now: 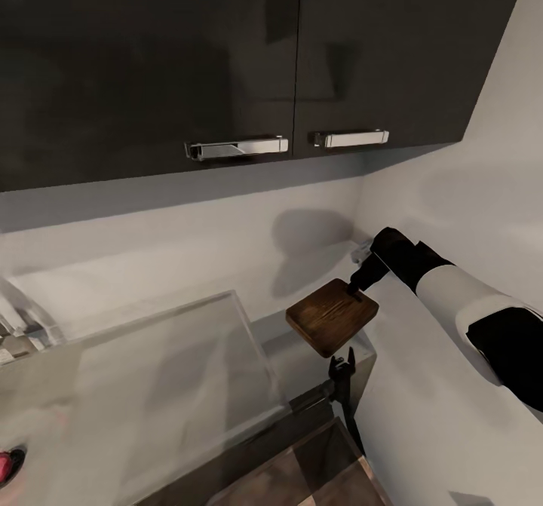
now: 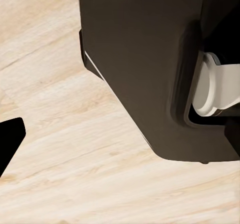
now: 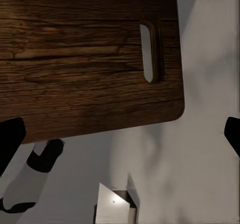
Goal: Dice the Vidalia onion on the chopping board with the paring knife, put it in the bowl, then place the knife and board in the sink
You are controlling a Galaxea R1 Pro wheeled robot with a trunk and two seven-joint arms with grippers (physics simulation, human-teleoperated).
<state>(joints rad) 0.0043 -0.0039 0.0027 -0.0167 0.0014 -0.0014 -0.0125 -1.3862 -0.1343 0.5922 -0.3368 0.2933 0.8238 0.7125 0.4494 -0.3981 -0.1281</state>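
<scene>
The chopping board (image 1: pixel 330 317), thick dark wood with a slot handle (image 3: pixel 148 51), lies at the right end of the grey countertop (image 1: pixel 290 355), near the wall corner. My right gripper (image 1: pixel 353 286) hangs over the board's far edge. It is open (image 3: pixel 120 140), with its dark fingertips (image 3: pixel 9 143) wide apart, one at the board's edge and the other clear of it. The steel sink (image 1: pixel 235 299) is left of the board. The frame edge cuts off a small red thing (image 1: pixel 9 464) at the lower left, and I cannot tell what it is. One dark fingertip (image 2: pixel 10 139) of my left gripper shows over the floor. The bowl is out of view.
Dark upper cabinets (image 1: pixel 226 61) with chrome handles hang over the counter. A pale wall (image 1: pixel 452 212) closes the right side. Chrome faucet parts (image 1: pixel 19 317) stand at the far left. A black arm part (image 1: pixel 343 374) hangs by the counter's end, and my dark base (image 2: pixel 140 69) stands on pale wood floor.
</scene>
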